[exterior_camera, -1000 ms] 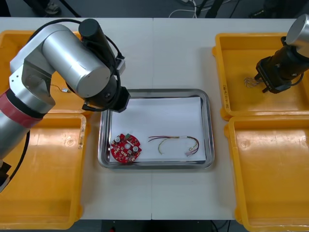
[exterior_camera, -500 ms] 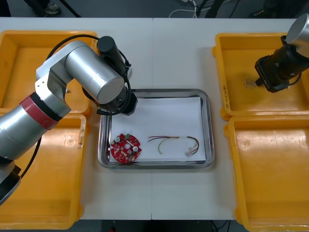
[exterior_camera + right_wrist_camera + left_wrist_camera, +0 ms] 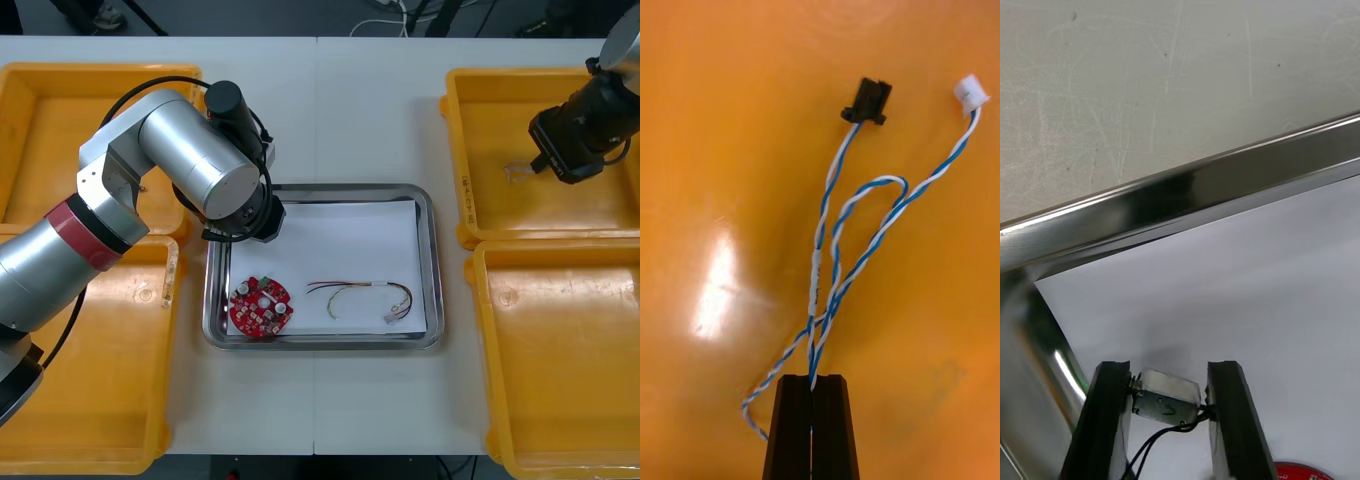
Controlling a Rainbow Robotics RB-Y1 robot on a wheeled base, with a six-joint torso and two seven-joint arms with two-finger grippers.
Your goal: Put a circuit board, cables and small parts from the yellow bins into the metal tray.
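The metal tray [image 3: 435, 260], white inside, holds a round red circuit board [image 3: 262, 306] and a red and yellow cable [image 3: 365, 297]. My left gripper [image 3: 246, 226] is down at the tray's far left corner. In the left wrist view its fingers [image 3: 1169, 369] stand open around a small metal part [image 3: 1166, 396] with black wires that lies on the white lining, a sliver of gap at one finger. My right gripper [image 3: 548, 165] hangs over the far right yellow bin [image 3: 500, 100]. Its fingers [image 3: 812, 379] are shut on a twisted blue and white cable [image 3: 865, 217], whose black and white plugs trail away.
The tray's shiny rim [image 3: 1195, 187] runs just beyond the left fingers, with bare table past it. Yellow bins flank the tray: far left [image 3: 60, 130], near left [image 3: 90, 380] and near right [image 3: 560, 380]. The left arm's elbow overhangs the far left bin.
The left arm came down at the tray's far left corner and its fingers widened. The right gripper shut on the blue and white cable and shifted slightly up and right.
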